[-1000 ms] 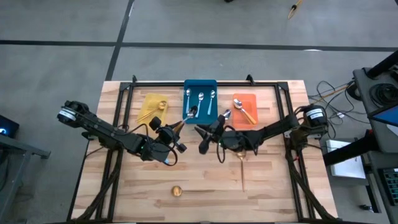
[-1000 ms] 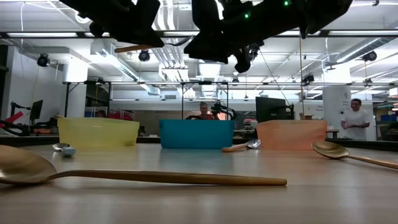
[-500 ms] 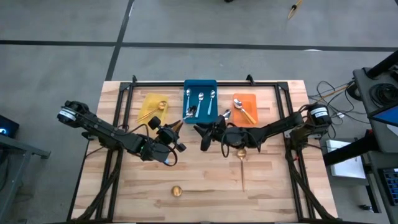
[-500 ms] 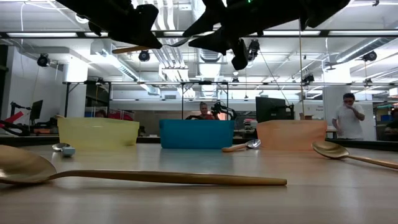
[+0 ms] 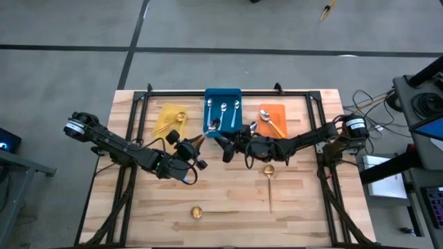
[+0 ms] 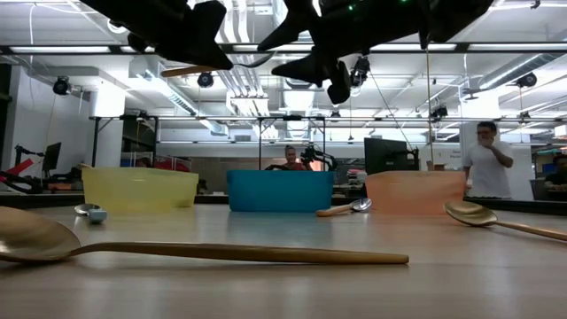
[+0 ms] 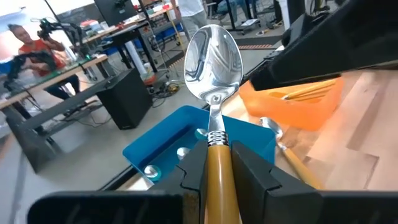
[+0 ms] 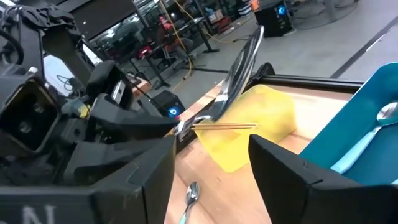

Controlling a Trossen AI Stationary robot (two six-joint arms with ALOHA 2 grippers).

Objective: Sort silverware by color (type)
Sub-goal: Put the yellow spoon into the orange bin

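My left gripper (image 5: 188, 149) hangs over the table's middle, near the blue bin (image 5: 223, 104), shut on a silver-bowled spoon with an orange handle (image 7: 213, 56). Facing it, my right gripper (image 5: 223, 147) hovers open by the blue bin's near edge with nothing between its fingers (image 8: 124, 180). Blue-handled spoons lie in the blue bin. Gold ones lie in the yellow bin (image 5: 169, 119) and orange-handled ones in the orange bin (image 5: 272, 121). Two gold spoons (image 5: 268, 181) (image 5: 197, 212) lie flat on the table, and so do an orange-handled one (image 5: 250, 128) and a blue-handled one (image 8: 189, 198). My left gripper pinches the spoon's orange handle (image 7: 217, 165) between its two fingers, just behind the neck. The spoon runs out along the fingers, and its bowl (image 7: 213, 53) sticks out past the fingertips toward the blue bin. It is lifted clear of the table.
The three bins stand in a row at the table's far side, inside a black frame (image 5: 228, 91). The two grippers hang close together above the table's middle. A person (image 6: 483, 164) stands in the room behind.
My right gripper has moved toward the table's far edge and the blue bin, and its fingers have spread open. My left gripper has kept still with its spoon.
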